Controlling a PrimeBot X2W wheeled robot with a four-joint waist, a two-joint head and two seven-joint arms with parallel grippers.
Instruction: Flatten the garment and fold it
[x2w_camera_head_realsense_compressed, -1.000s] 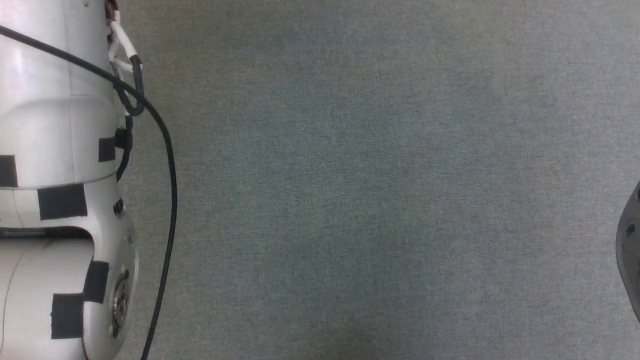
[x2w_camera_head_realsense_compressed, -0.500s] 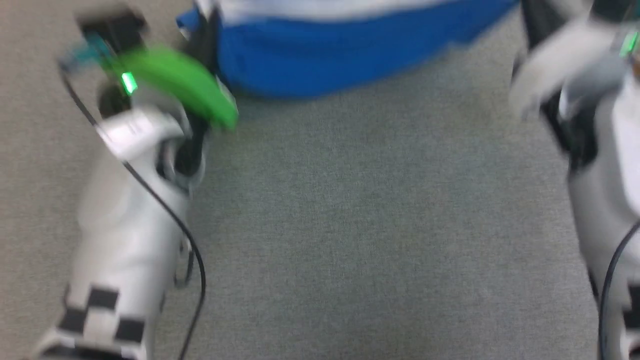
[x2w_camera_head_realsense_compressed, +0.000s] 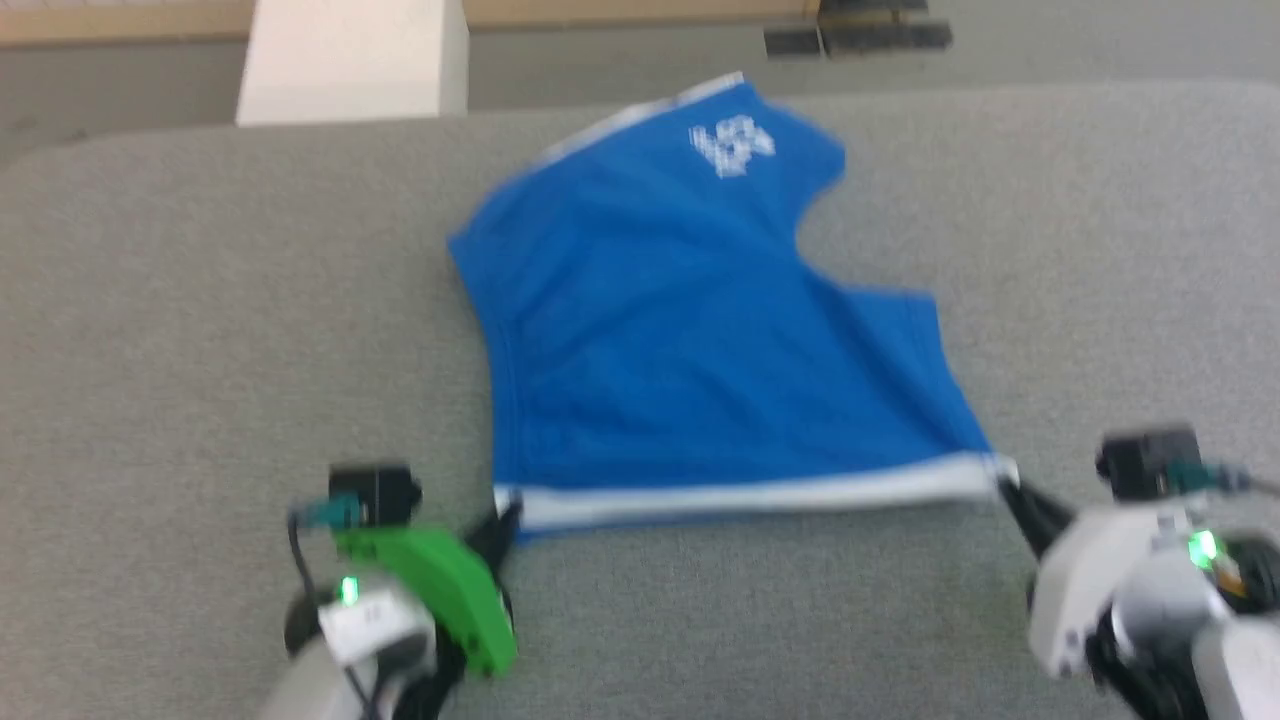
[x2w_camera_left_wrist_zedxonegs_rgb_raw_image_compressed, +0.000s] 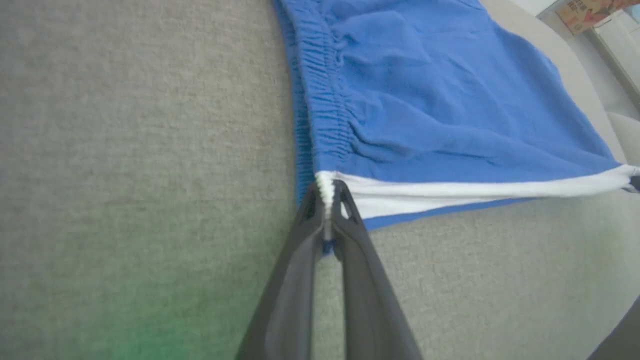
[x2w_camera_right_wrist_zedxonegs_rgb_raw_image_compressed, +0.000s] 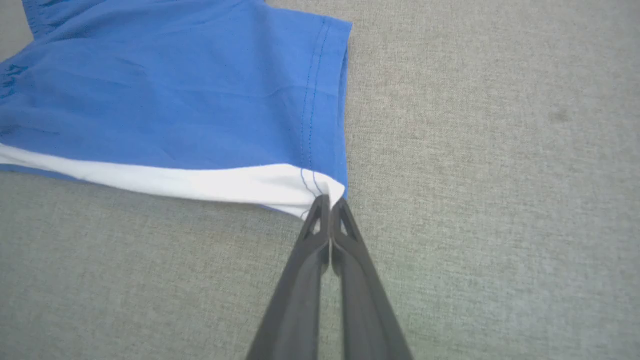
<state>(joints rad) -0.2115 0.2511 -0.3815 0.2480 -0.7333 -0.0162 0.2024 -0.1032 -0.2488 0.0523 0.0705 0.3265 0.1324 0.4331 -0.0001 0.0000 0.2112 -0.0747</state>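
The blue shorts (x2w_camera_head_realsense_compressed: 700, 340) lie spread on the grey surface (x2w_camera_head_realsense_compressed: 200, 300), with a white stripe (x2w_camera_head_realsense_compressed: 750, 497) along their near edge. The left gripper (x2w_camera_head_realsense_compressed: 507, 522) meets the stripe's left end and the right gripper (x2w_camera_head_realsense_compressed: 1012, 490) its right end. All is slightly blurred.

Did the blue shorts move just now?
Cannot tell. The shorts sit lower in the head view, but the whole picture shifted: the far edge of the table came into sight, so the camera moved.

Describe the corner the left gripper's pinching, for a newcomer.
On the grey table lie bright blue shorts, a white stripe along their near edge. The corner is that stripe's left end, pinched by the left gripper. It alone meets the gathered waistband.
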